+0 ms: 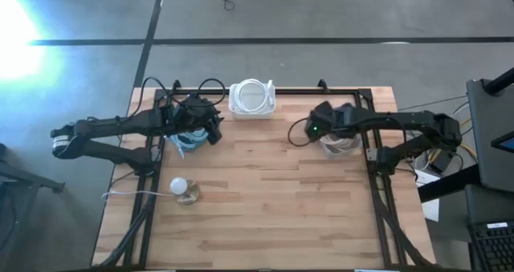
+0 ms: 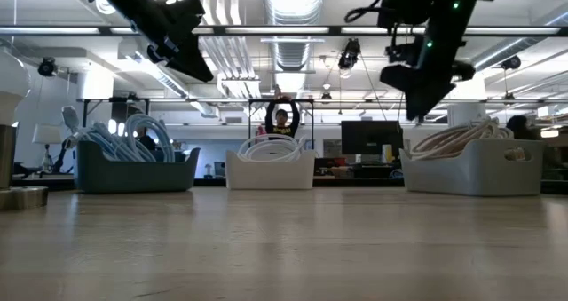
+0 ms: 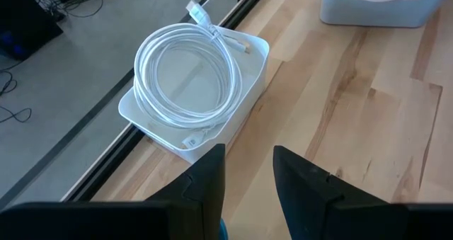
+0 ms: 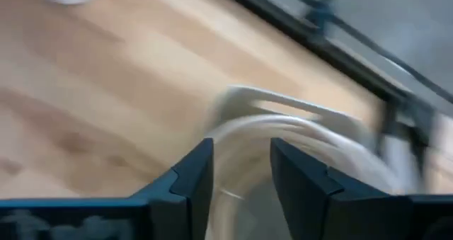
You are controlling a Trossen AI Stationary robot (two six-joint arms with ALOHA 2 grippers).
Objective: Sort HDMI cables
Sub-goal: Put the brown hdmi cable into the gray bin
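Item: I logged white cables [image 3: 185, 81] coiled in the white bin [image 3: 249, 84] at the table's [image 1: 273, 192] far edge, blue cables [image 2: 124, 134] in the dark bin [image 2: 133, 172], beige cables [image 2: 457, 137] in the right bin [image 2: 470, 170]. Left gripper [image 3: 248, 173] above the dark bin, right gripper [image 4: 239, 173] over the beige; both fingers parted, empty.

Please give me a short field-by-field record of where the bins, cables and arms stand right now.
dark bin: table's left, light blue cable coils inside
white bin: back middle, coiled white cable inside
pale bin: table's right, beige cable coils inside
left gripper: above dark bin, fingers open, empty
right gripper: above pale bin, fingers open, empty
round white knob: front left
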